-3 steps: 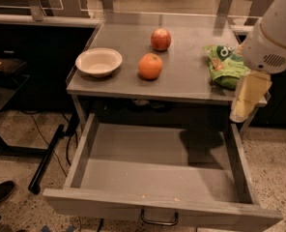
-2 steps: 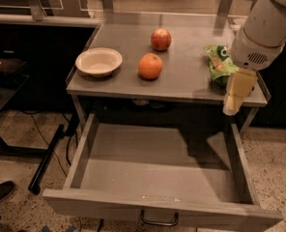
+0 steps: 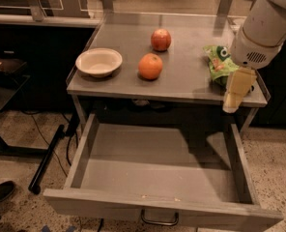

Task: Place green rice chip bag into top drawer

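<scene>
Grey metal table [image 3: 181, 83], seen from above and in front; all places noted relative to it.

- Top drawer [image 3: 133, 208]: pulled fully out below the table's front edge, inside bare grey. Dark loop handle [image 3: 160, 220] at the middle of its front panel.
- Green rice chip bag [image 3: 216, 62]: lying flat on the table's right side, toward the front. Its right part is hidden behind the arm. Not in the drawer.
- Arm [image 3: 264, 28]: white, thick, comes in from the upper right corner and slants down and left over the table's right edge. It ends in a rounded wrist housing with a vent grille.
- Gripper [image 3: 231, 105]: pale yellow, hangs from the wrist, pointing down and tilted slightly left. Sits at the table's front right corner, just in front of the bag, tips dipping past the front edge above the drawer's right rear. Holds nothing. Spread or closed: cannot tell.
- Orange [image 3: 150, 66]: table centre, near front.
- Red apple [image 3: 161, 39]: behind the orange.
- Cream bowl [image 3: 99, 62]: table's left side.
</scene>
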Controlling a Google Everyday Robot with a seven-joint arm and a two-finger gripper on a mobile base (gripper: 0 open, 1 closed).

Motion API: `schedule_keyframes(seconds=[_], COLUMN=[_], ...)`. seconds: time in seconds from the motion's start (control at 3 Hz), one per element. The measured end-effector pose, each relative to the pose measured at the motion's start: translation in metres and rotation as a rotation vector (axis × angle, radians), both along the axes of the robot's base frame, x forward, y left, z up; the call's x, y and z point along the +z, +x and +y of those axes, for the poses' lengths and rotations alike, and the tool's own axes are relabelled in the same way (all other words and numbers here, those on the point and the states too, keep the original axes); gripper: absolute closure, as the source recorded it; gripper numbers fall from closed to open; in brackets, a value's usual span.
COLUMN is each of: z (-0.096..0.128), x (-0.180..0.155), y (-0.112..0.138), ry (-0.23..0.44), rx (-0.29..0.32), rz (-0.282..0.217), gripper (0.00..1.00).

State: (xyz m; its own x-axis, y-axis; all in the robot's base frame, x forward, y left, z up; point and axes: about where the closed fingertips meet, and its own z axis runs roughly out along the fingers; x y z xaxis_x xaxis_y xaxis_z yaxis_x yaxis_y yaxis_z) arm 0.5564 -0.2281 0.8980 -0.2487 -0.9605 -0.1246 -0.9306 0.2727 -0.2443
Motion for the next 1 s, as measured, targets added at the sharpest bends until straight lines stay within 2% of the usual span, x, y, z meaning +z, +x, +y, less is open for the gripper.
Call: schedule_keyframes(seconds=[1.0], z=[-0.063], x=[0.006], y=[0.077], ry=[-0.090], rx=[-0.068], rz=[-0.011], gripper=[0.00])
